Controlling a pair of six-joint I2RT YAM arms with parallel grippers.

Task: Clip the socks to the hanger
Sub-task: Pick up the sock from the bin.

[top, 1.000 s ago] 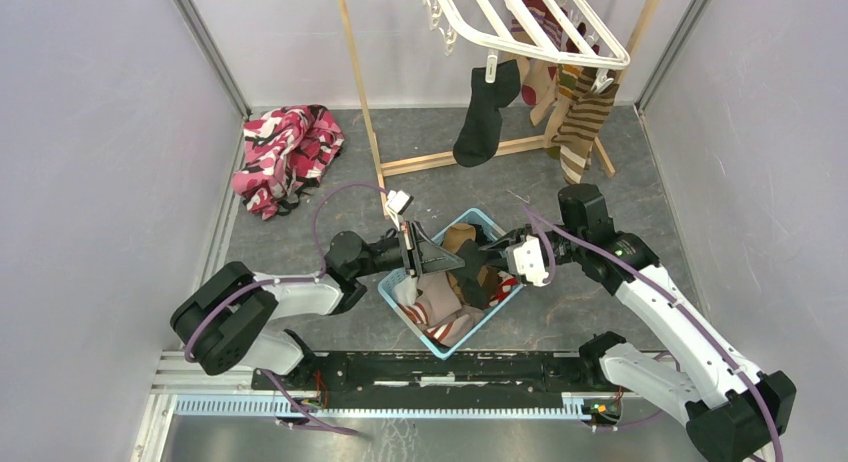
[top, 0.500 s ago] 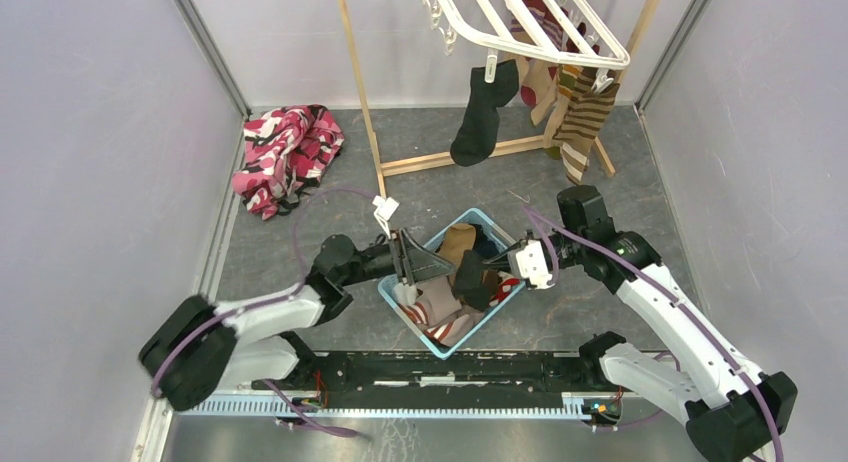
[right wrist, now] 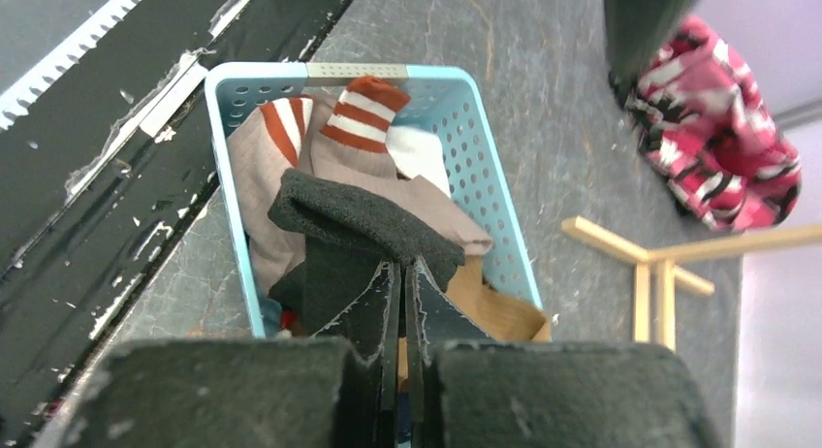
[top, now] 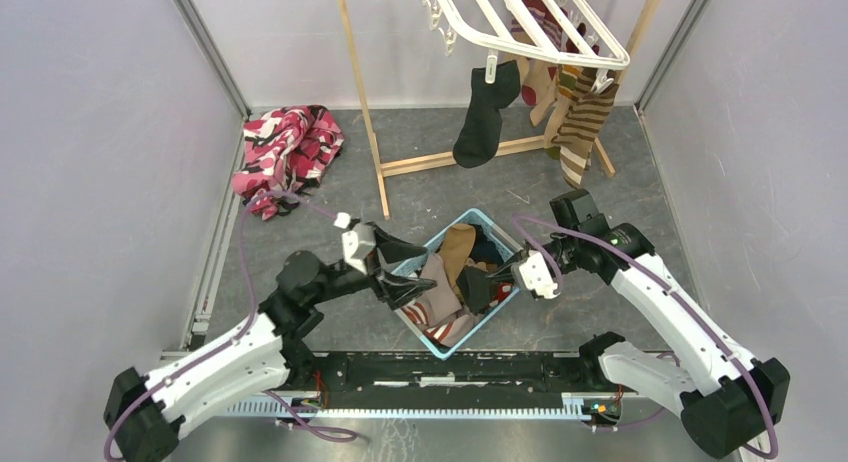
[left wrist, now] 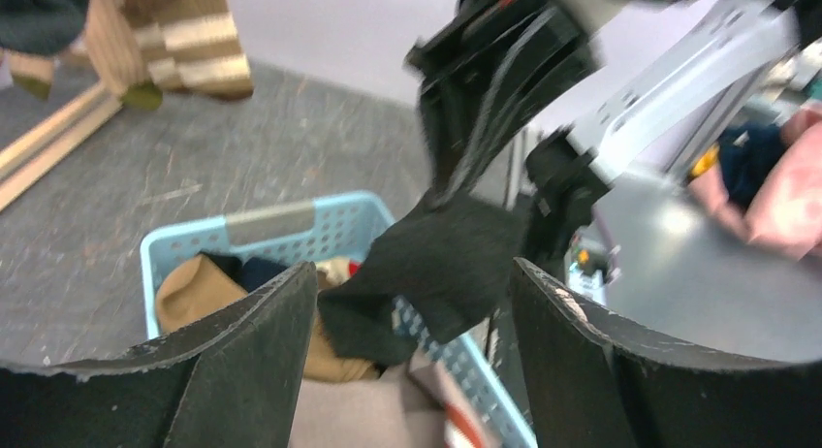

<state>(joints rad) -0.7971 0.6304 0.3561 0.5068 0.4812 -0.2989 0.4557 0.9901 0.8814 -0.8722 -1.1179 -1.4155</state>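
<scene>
1. Right gripper [right wrist: 399,273]: jaws clenched together, pinching a fold of the dark sock [right wrist: 361,220] at the fingertips.
2. Dark sock: hangs from the right fingertips, directly above the pile of socks [right wrist: 339,138] that fills the blue basket [right wrist: 225,147] beneath that gripper. Whether it touches the pile cannot be told.
3. Left gripper [left wrist: 412,273]: jaws released and spread wide, with nothing between them.
4. From the left gripper, the dark sock is straight ahead of the fingertips and apart from them. The basket is ahead and below.
5. Hanger [top: 535,27]: well beyond both grippers, raised on the wooden stand [top: 362,102].
6. Clipped black sock [top: 482,112] and brown striped socks [top: 585,117]: dangling from the hanger.
7. Patterned cloth [top: 290,152]: on the floor, beyond the left gripper and to its left.
</scene>
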